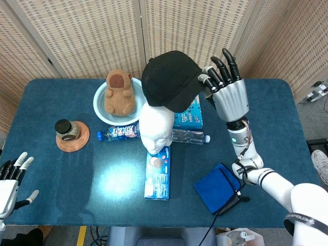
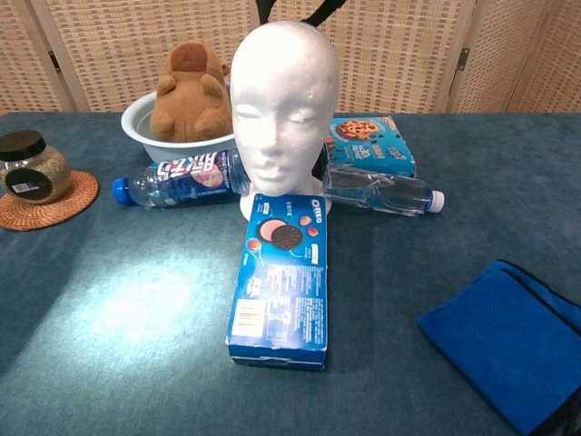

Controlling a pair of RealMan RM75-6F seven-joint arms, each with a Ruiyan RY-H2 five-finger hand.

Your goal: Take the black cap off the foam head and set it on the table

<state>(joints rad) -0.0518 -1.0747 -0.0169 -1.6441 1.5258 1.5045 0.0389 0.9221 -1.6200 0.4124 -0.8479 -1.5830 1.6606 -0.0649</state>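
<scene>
Now the right hand [image 1: 225,84] pinches the brim of the black cap [image 1: 169,79], lifted just above the foam head [image 1: 156,128]. Next it should carry the cap sideways to bare table [image 1: 61,174].

Your view: Oreo box [image 2: 280,282] before foam head [image 2: 283,100], plush [image 2: 189,93] in bowl [image 2: 136,123] behind-left, jar [image 2: 34,166] on coaster [image 2: 41,207] far left, cloth [image 2: 513,341] right.

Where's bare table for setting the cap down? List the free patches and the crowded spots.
Free: the stretch right of the cookie box and above the blue cloth, near the right hand holding the black cap; also the front left between coaster and Oreo box. Crowded: around the foam head, with bottles, boxes and bowl.
</scene>
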